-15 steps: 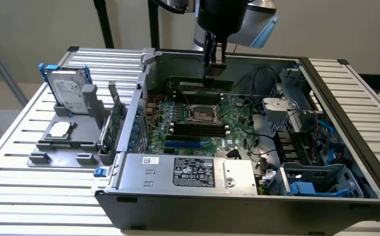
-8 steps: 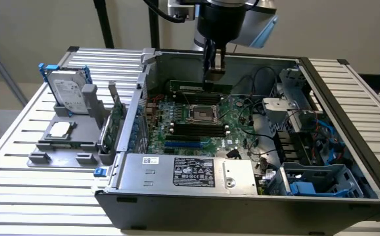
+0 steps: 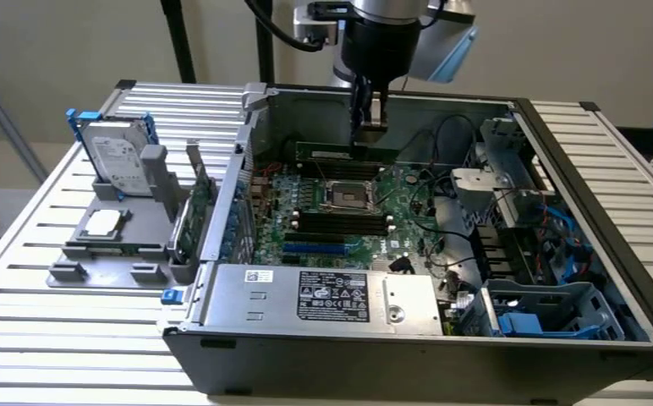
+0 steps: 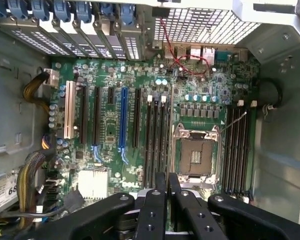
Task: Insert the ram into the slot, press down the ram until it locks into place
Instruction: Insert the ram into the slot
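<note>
exterior view: black jaws clamped on the thin flat green ram [image 3: 329, 152] above the motherboard [image 3: 403, 241].

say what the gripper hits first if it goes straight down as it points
Probably the black memory slots beside the CPU socket, with the lower edge of the ram in its jaws: in the exterior view the gripper hangs above them. Depth is unclear, so it may instead meet the motherboard.

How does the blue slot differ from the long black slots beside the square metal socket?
The blue slot is shorter; the black slots are longer and carry pale end clips. The black slots sit packed beside the socket; the blue slot lies farther from it. All run parallel and look empty.
</note>
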